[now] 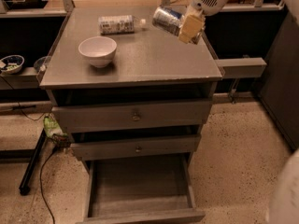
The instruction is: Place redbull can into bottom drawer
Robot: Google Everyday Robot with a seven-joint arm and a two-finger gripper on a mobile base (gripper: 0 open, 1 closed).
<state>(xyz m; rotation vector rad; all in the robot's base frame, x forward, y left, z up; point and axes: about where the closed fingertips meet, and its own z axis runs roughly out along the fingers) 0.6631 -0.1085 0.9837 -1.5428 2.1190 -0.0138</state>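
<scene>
The redbull can (167, 19) is held by the gripper (190, 29), which is closed on the can's right end. The can is lifted above the table (154, 64), close to the far right corner. It is tipped over, with its free end pointed to the left.

A white bowl (97, 51) is set upright on the left part of the table, well apart from the can. A clear bottle (117, 24) with a white cap is laid on its side by the far edge, behind the bowl and just left of the can.

Under the table top, two thin drawers with small knobs are seen, the upper drawer (133, 116) and the middle drawer (137, 147). The bottom drawer (140, 188) is pulled far out, low by the floor, and its flat grey bottom can be seen. It is well below the can.

A small dish (11, 63) is set on a low shelf past the table's left edge.
</scene>
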